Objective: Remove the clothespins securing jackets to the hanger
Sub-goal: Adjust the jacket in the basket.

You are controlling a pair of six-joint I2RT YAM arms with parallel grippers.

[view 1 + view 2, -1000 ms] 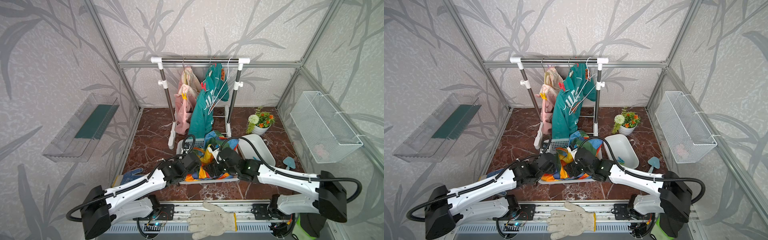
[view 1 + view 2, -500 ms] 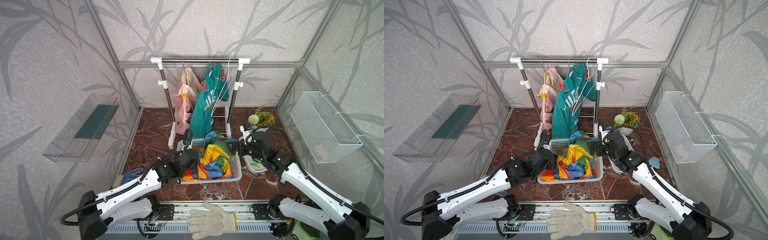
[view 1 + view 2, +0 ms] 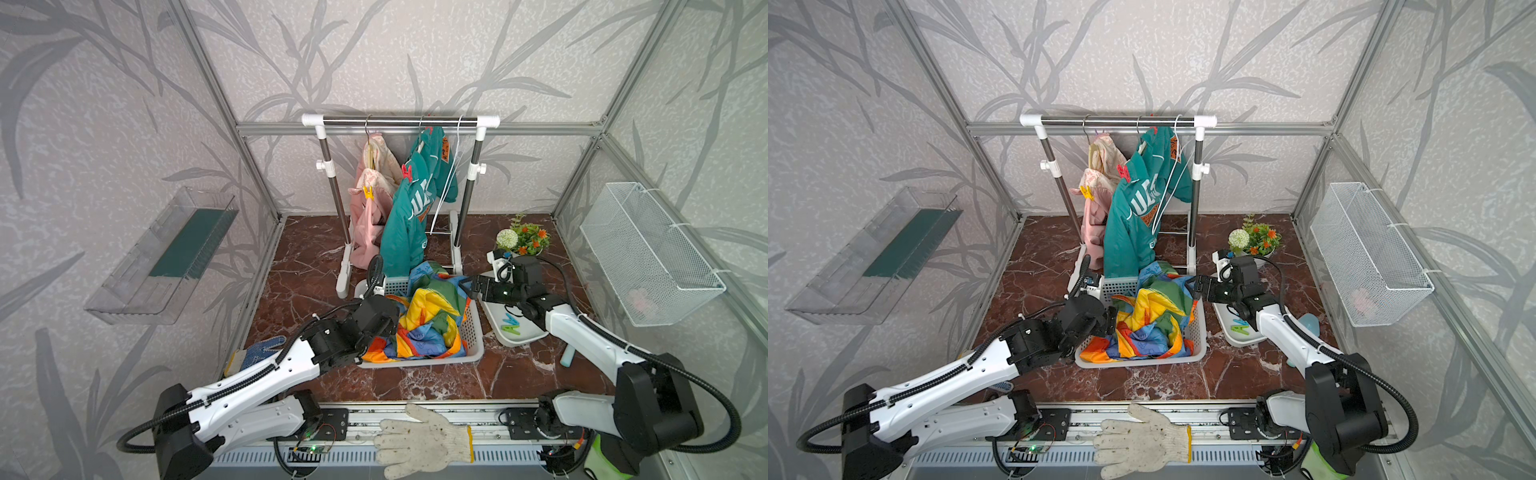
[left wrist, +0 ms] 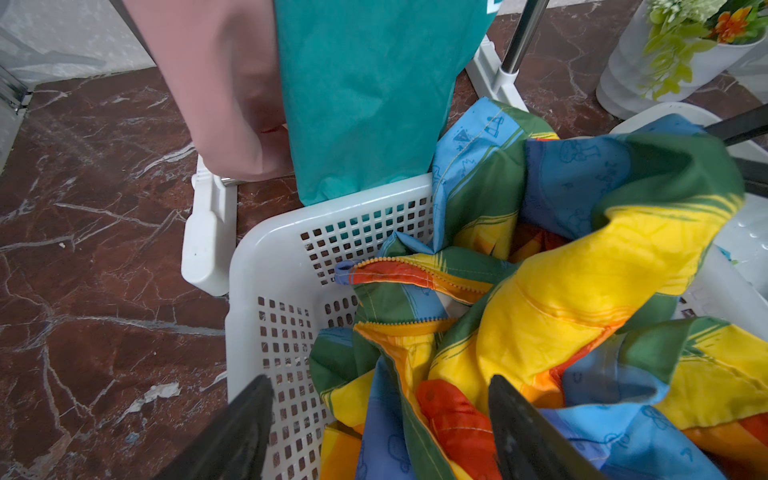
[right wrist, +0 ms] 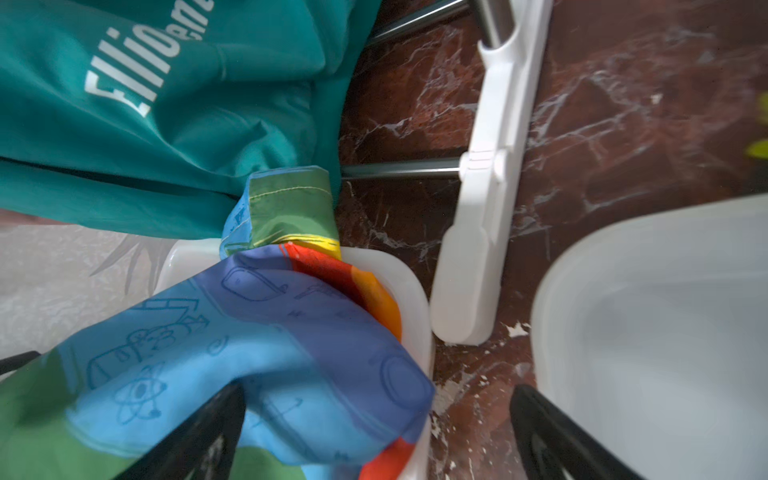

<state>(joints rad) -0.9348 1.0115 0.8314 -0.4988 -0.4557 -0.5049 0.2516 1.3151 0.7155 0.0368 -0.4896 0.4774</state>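
A: Where are the clothespins to be found?

B: A yellow clothespin (image 3: 367, 192) is seen clipped on the pink jacket (image 3: 365, 224), and a red clothespin (image 3: 406, 171) on the teal jacket (image 3: 405, 226); both garments hang on the rack (image 3: 399, 121). Loose pegs (image 3: 510, 325) are seen in the white tray (image 3: 519, 338). The rainbow jacket (image 3: 428, 320) is heaped in the white basket (image 3: 471, 332).

A: And the grippers?

B: The left gripper (image 4: 380, 419) is held with jaws apart over the rainbow jacket, nothing clamped. The right gripper (image 5: 378, 419) is likewise spread wide at the basket's corner, with fabric between its fingers but not pinched.

A: How should the next peg be handled?

B: Probably an empty gripper should be raised to a hanging peg, its tail ends squeezed squarely, and the peg drawn straight off so the jacket is not dragged.
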